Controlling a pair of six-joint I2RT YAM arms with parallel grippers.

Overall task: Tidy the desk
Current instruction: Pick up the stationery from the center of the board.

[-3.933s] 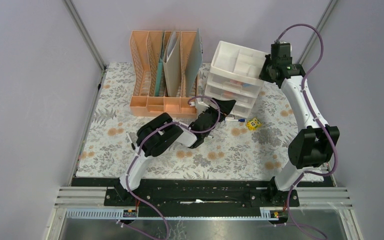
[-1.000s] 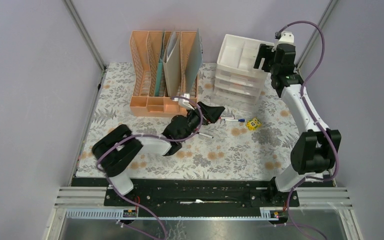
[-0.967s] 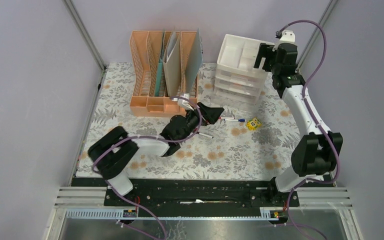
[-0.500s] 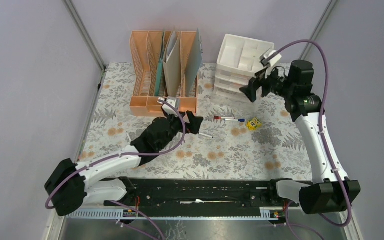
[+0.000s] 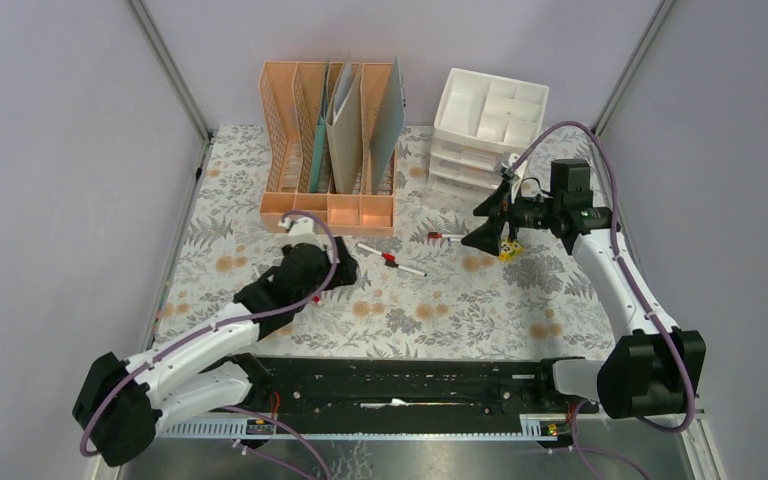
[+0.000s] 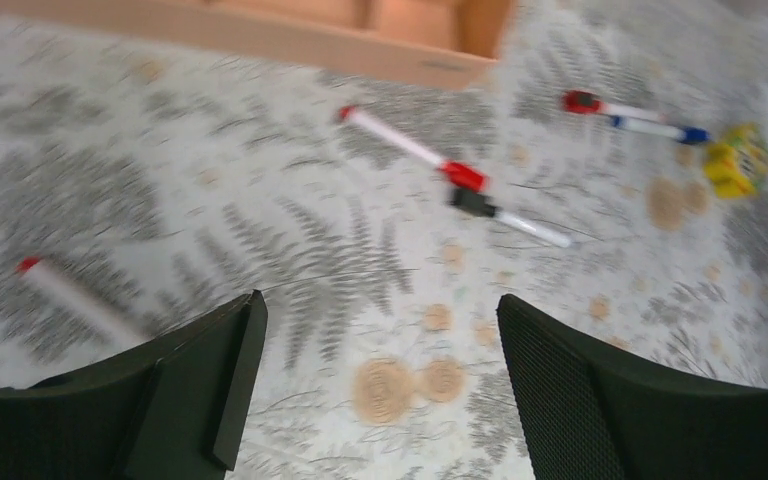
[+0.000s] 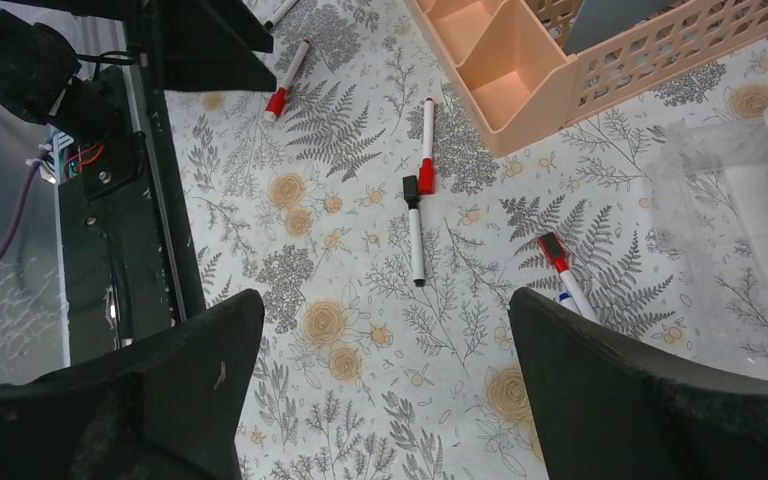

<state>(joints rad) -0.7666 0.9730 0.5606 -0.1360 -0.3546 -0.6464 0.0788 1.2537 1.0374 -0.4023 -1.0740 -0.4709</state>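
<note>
Desk [image 5: 220,290]: flowered cloth top, under the peach rack [image 5: 305,110], spreading out in front of it.
Left gripper [image 6: 380,310]: jaws apart, empty, in front of rack.
Right gripper [image 7: 385,300]: jaws apart, empty, right of rack.
Pens [image 5: 375,250]: several, 2 of them end to end just before rack.
Yellow block [image 5: 507,248]: right of rack, print unreadable.

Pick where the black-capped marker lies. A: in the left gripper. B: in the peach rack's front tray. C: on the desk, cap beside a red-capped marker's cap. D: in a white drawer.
C: the black-capped marker lies flat on the desk, its cap by the red-capped marker.
</note>
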